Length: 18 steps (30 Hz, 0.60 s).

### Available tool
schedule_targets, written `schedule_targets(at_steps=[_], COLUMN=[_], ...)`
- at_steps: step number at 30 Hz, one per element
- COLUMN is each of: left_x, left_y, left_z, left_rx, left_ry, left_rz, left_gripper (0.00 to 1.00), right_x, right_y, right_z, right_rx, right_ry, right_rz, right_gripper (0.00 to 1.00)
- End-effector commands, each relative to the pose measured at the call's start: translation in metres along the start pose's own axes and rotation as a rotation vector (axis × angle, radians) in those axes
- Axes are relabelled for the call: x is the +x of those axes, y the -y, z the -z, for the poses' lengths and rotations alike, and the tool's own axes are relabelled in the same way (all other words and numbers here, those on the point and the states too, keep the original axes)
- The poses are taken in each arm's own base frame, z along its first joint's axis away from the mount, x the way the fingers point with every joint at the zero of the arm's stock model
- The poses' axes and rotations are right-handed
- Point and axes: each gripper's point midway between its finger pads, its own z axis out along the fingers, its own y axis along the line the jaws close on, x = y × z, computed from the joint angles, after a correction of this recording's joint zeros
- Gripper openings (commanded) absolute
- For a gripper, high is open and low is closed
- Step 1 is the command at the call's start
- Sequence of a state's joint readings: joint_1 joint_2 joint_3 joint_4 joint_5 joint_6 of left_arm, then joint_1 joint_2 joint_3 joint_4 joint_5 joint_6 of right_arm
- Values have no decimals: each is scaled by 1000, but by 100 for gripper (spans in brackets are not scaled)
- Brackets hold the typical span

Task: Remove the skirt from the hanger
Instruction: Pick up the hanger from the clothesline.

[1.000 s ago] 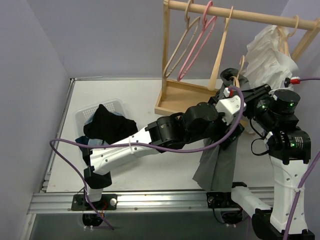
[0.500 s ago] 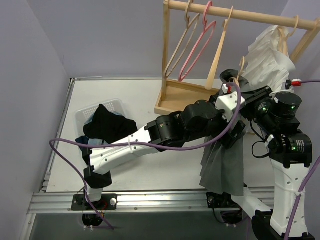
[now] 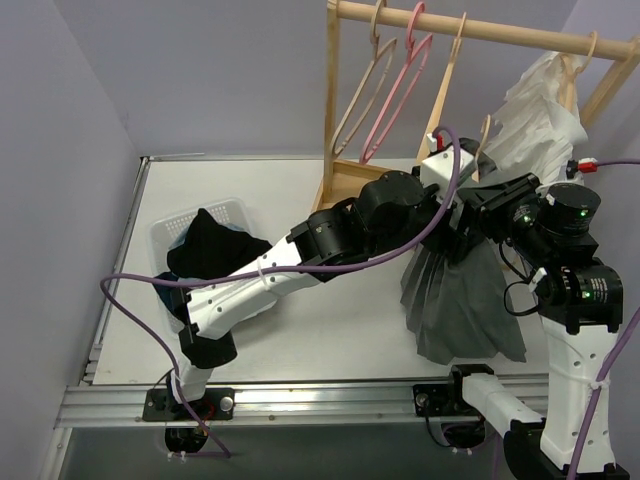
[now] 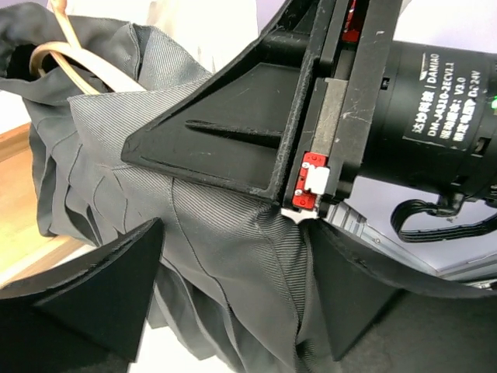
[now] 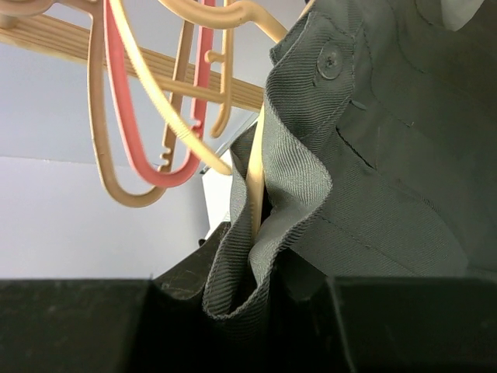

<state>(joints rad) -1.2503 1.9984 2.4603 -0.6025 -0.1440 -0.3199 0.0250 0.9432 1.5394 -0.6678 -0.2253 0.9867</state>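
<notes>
The grey pleated skirt (image 3: 465,305) hangs at the right, its hem fanned out short of the table's front edge. The pale wooden hanger (image 3: 483,135) sticks up from its waistband. In the right wrist view the hanger's arm (image 5: 255,179) runs down inside the folded waistband (image 5: 311,171), and my right gripper (image 5: 245,311) is shut on that fold. My left gripper (image 4: 233,295) is open, its fingers (image 4: 93,287) either side of skirt fabric (image 4: 225,233) just below the right gripper's black body. In the top view both grippers (image 3: 455,225) meet at the skirt's top.
A wooden rail (image 3: 480,25) carries bare wooden hangers (image 3: 355,100), a pink hanger (image 3: 395,90) and a white blouse (image 3: 535,110). Its base tray (image 3: 345,205) lies behind the left arm. A white basket (image 3: 232,210) of dark clothes stands at the left.
My left arm has moved back toward the rail. The skirt has swung right and fanned out wider at the hem. The left jaws have narrowed slightly.
</notes>
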Motion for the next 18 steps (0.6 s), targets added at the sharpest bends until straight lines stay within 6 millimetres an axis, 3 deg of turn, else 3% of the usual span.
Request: schedule_targets(at_steps=[1, 5, 13, 17, 18], left_x=[1, 17, 47, 51, 52], left_y=[-6, -3, -10, -24, -26], left_z=[-5, -4, -10, -16, -19], left_rx=[-16, -38, -64, -113, -111], left_ry=[-3, -51, -125, -134, -139], left_rz=[12, -18, -7, -25, -21], left_gripper=[87, 93, 92, 79, 66], right_x=[-15, -14, -18, -19, -19], right_y=[-33, -32, -38, -43, -44], right_z=[20, 17, 16, 21, 22], right_rx=[-122, -124, -135, -150, -150], right_ry=[56, 55, 62, 62, 60], right_rz=[36, 30, 33, 30, 28], right_gripper=[0, 0, 0, 0, 0])
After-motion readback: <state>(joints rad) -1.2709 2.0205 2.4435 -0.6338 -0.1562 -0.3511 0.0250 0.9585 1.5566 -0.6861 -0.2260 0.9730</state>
